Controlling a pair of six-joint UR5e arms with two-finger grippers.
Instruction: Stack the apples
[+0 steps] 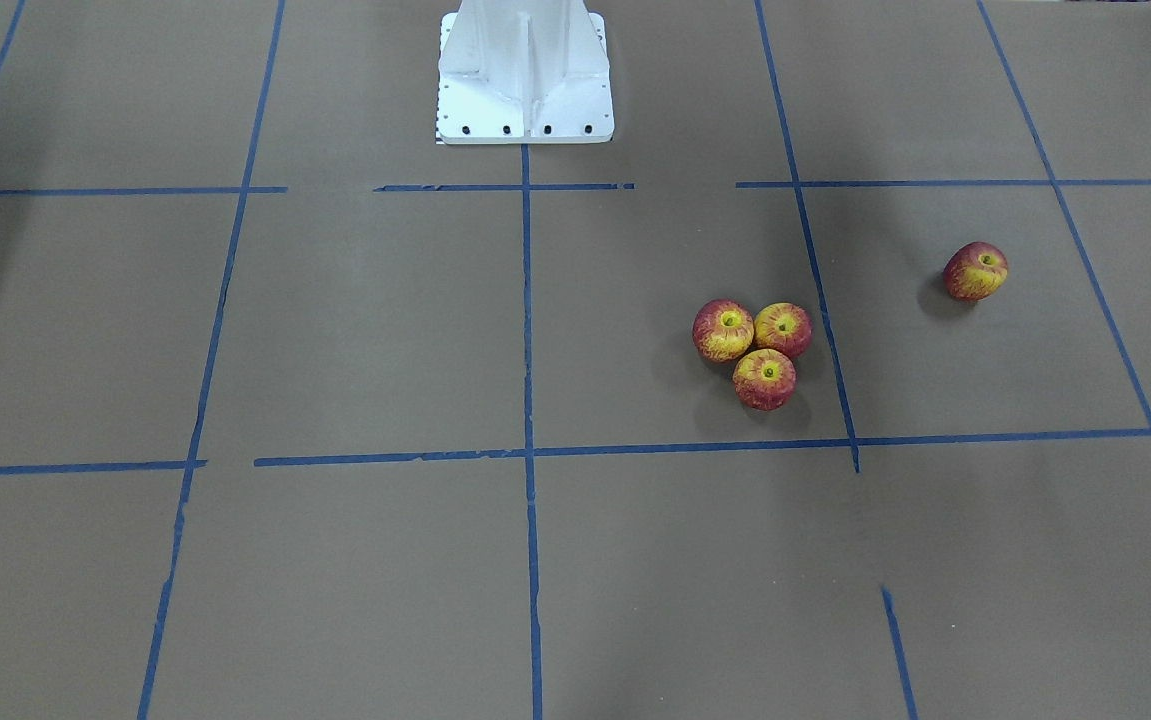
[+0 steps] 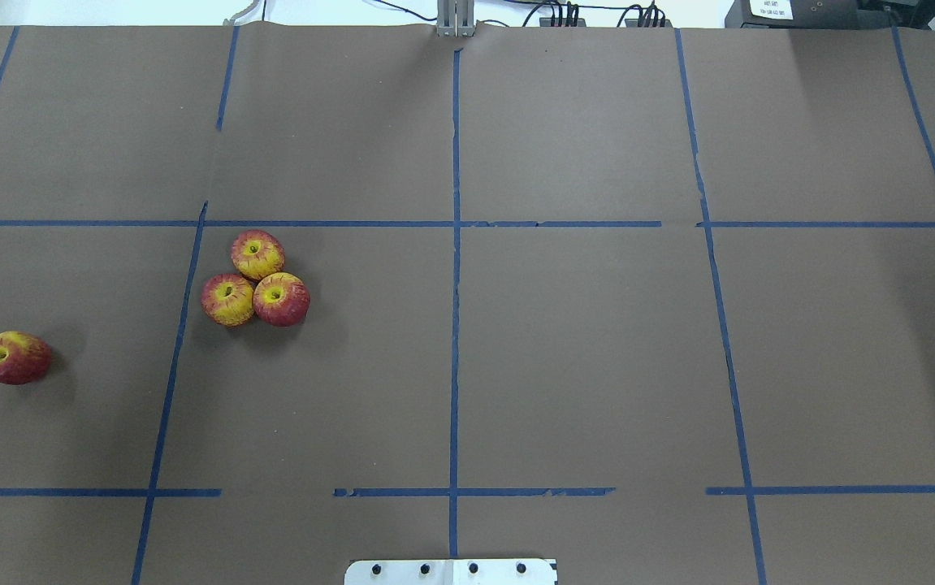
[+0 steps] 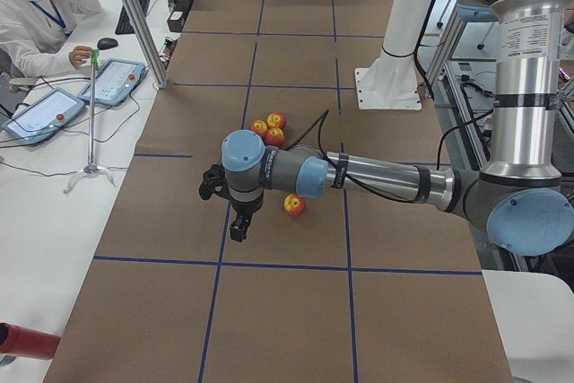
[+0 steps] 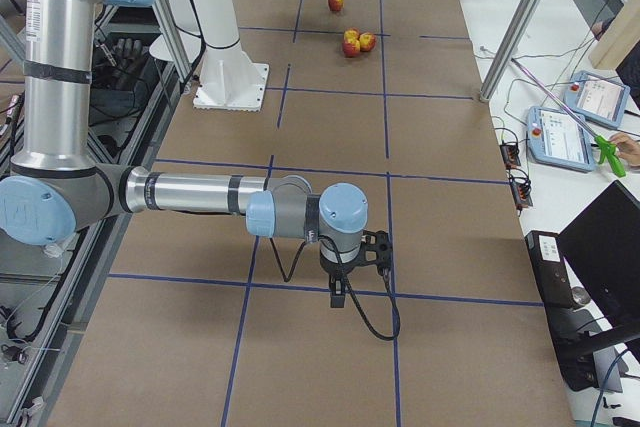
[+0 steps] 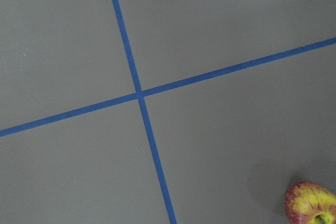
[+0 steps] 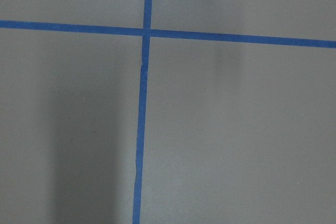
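Three apples sit bunched and touching on the brown table in the front view, each with its stem hollow up. I think they are packed like this to make a little bed for one more on top. The lone apple lies well apart from them, across a blue tape line, tipped a bit on its side. No arm shows here, so there is lots of open room all around. From overhead, the bunch is on the robot's left half and the lone apple is even farther left, with bare table between them for carrying it over. From the table's left end, the left gripper hangs over the table near the lone apple, likely so it can fetch it. I cannot tell if its fingers are spread or pressed together. The table goes on well past the apple on every side, so no edge is close. From the right end, the right gripper hangs over bare table, far from all the apples, and I cannot tell how its fingers are either. It looks parked out of the way. The left wrist view shows just a piece of the lone apple in the bottom corner, so that gripper is not over it yet. The right wrist view shows only tape lines crossing.
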